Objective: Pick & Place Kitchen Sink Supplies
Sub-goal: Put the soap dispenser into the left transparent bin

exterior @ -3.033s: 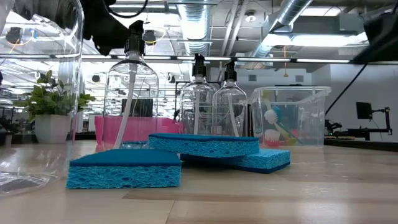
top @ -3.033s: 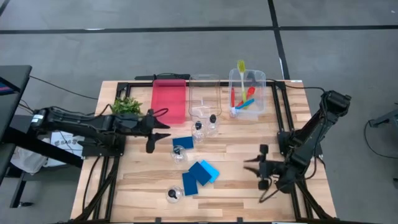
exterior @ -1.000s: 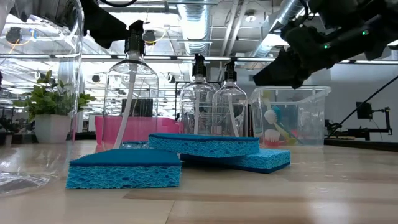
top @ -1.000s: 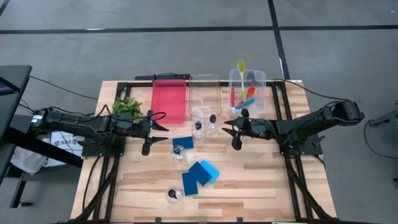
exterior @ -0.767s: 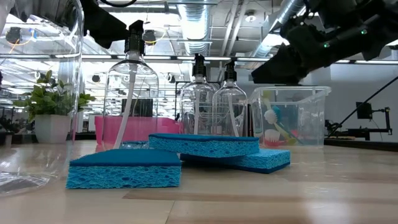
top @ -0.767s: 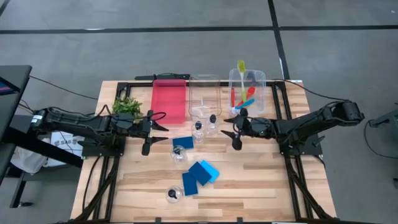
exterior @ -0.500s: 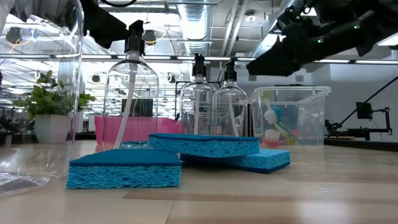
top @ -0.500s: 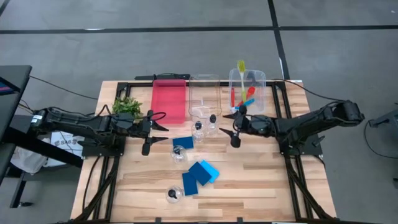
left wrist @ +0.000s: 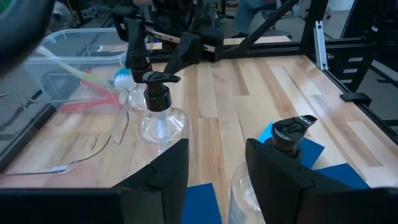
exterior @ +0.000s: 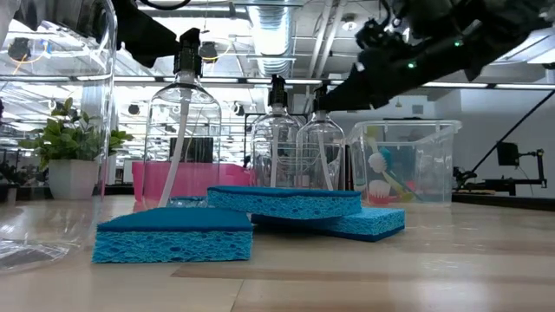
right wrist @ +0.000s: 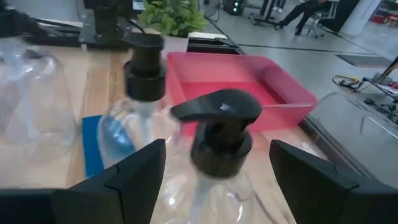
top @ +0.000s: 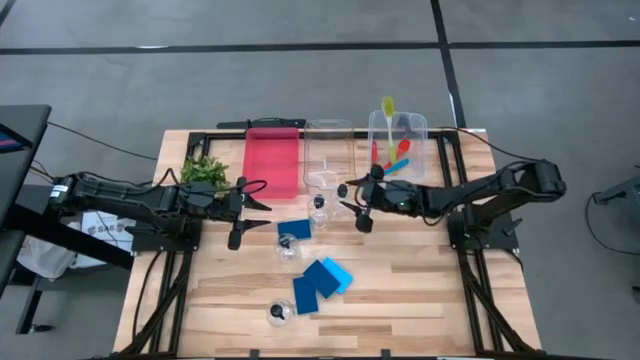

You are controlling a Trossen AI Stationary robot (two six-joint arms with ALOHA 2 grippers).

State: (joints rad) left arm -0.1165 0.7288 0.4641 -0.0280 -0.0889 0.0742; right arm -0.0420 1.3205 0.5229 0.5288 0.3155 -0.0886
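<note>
Right gripper (top: 357,207) released, fingers astride bottle (top: 343,198) near desk far edge — you risk toppling it onto neighbour bottle (top: 319,207) if closing off-centre.

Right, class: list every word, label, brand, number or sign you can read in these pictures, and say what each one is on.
White label on the left arm's base: dark lettering, too small to read.
Bottles: no label or print shows.
Sponges: plain, no text.
Red tray and clear bin: no text shows.
Nothing else can be read.
</note>
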